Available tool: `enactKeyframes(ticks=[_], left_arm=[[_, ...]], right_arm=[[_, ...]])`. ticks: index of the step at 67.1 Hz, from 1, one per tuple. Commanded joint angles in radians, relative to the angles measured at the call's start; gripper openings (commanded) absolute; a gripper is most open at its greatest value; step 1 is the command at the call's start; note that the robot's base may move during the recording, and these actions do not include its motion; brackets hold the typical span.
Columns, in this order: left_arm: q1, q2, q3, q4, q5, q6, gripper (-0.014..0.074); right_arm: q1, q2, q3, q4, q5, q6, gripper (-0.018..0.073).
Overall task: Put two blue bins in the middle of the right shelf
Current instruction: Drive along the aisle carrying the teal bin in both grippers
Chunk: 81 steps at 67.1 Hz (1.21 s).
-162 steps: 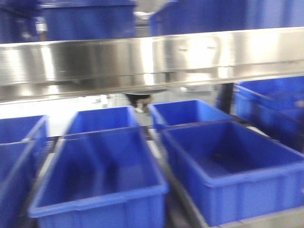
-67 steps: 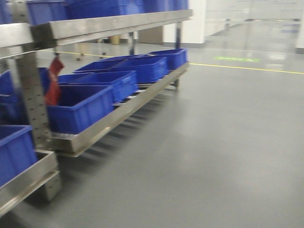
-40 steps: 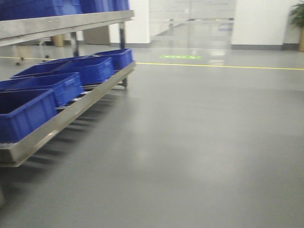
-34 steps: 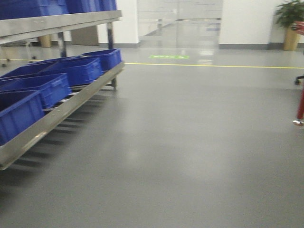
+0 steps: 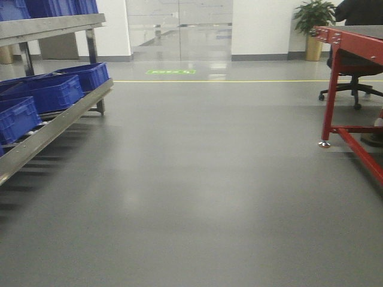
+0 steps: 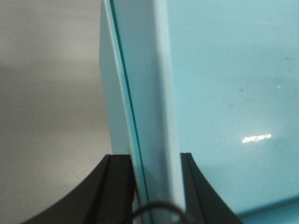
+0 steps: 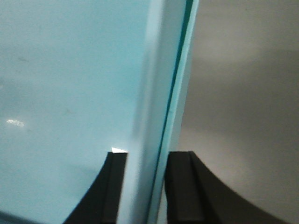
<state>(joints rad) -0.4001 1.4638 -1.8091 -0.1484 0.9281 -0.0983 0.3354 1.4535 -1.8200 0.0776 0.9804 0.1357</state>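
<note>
The pale cyan-blue bin fills both wrist views. My left gripper (image 6: 153, 161) is shut on its left wall (image 6: 149, 93), one black finger outside and one inside over the bin floor (image 6: 224, 93). My right gripper (image 7: 148, 158) is shut on the opposite wall (image 7: 161, 84), beside the bin floor (image 7: 70, 84). A thin dark seam runs along each rim; I cannot tell whether two bins are nested. The bin hangs above grey floor. Neither the bin nor the grippers show in the front view. A steel-railed rack tier (image 5: 54, 25) stands at far left; I cannot tell if it is the right shelf.
Dark royal-blue bins (image 5: 54, 89) sit on the rack's low tier (image 5: 60, 128) and on top. A red metal table (image 5: 350, 42) with an office chair (image 5: 353, 89) behind it stands at right. A potted plant (image 5: 312, 24) and glass doors (image 5: 179, 30) are at the back.
The front view has swung to the right: the rack and its dark blue bins slid to the left edge, and the red table, chair and plant came into view.
</note>
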Motion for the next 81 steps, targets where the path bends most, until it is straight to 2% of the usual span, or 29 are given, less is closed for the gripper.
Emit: enactKeyframes(ticks=[1, 81], left_arm=[[-0.003, -0.021, -0.018, -0.049, -0.089, 0.015, -0.0111], [-0.003, -0.021, -0.018, -0.049, -0.089, 0.015, -0.0111]], right_arm=[[-0.003, -0.008, -0.011, -0.011, -0.072, 0.004, -0.0154], [-0.003, -0.008, -0.011, -0.011, -0.072, 0.004, -0.0154]])
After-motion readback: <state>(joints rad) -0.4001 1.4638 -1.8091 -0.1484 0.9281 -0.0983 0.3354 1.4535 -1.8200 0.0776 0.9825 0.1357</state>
